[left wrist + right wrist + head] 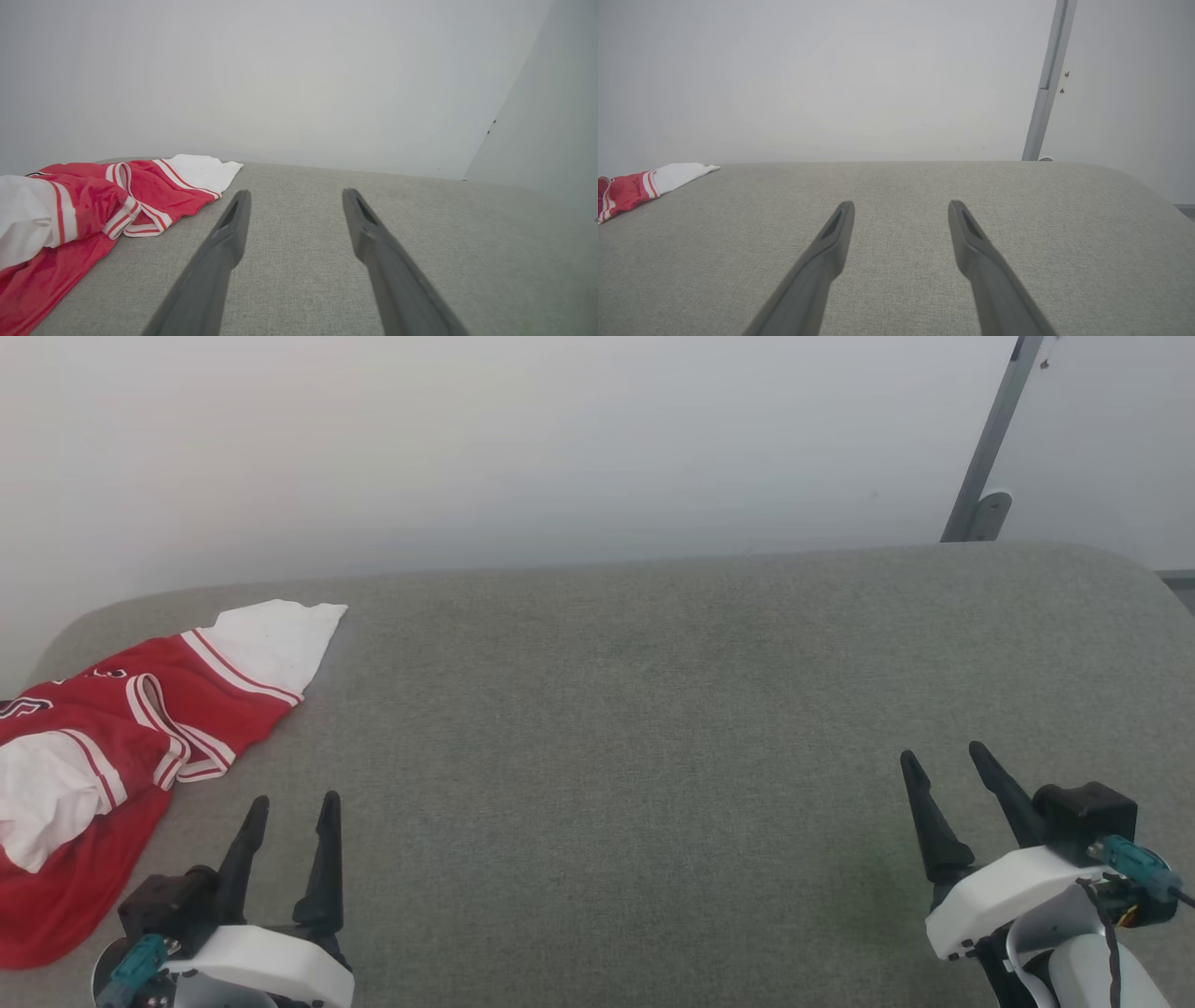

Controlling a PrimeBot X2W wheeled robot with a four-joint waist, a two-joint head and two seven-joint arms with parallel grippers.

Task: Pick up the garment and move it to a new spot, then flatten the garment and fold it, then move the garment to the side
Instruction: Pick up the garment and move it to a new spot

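You are at the first step, pick-up not begun: the jersey point(140, 728) lies crumpled at the left edge of the bench point(653, 756), just beside the left gripper point(294, 798), which like the right gripper point(942, 751) stands spread and empty; next, reach left onto the cloth.

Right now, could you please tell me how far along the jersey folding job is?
Nothing looks done yet: the jersey lies rumpled at the left edge of the grey cushion, neither flat nor folded. Nothing is in hand: the left pincer and right pincer are both open and empty, apart from the cloth. Left to do: picking it up, moving it, flattening, folding, setting it aside.
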